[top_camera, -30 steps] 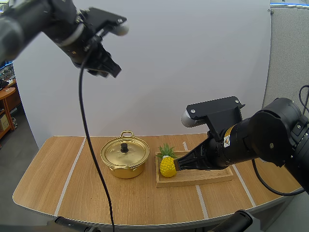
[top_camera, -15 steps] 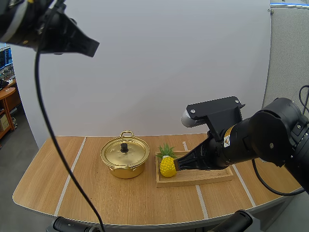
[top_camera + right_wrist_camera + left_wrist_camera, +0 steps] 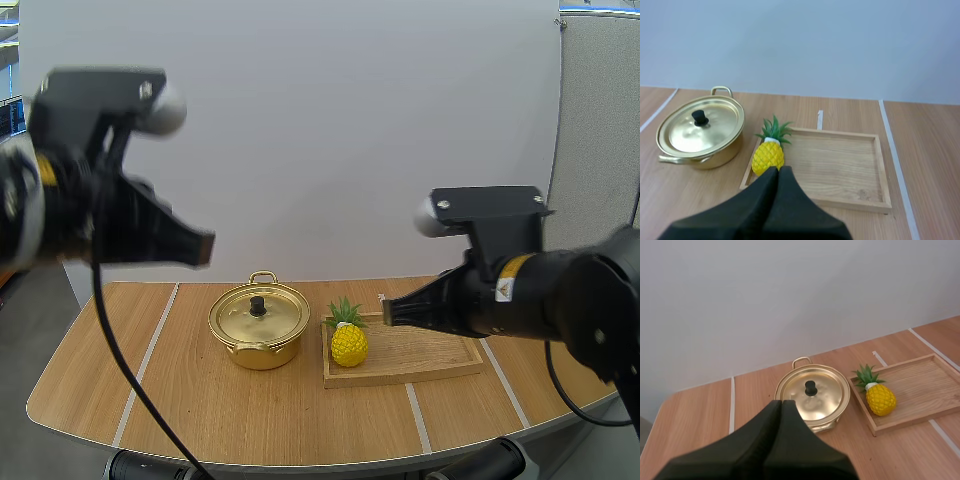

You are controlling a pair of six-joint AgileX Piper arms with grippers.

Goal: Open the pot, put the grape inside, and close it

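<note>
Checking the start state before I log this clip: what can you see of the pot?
The pot is shiny gold-coloured metal, round and shallow, upright on the wooden table. Its lid is on, level, with a small black knob at its centre. One loop handle sticks out at the far side, another at the near side. The wooden tray stands close beside it, not touching.

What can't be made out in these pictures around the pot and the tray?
- The pot inside: hidden by its lid in every view.
- Part of the pot's near wall, left wrist view: behind the shut left gripper.
- Part of the tray near edge, right wrist view: behind the shut right gripper.
</note>
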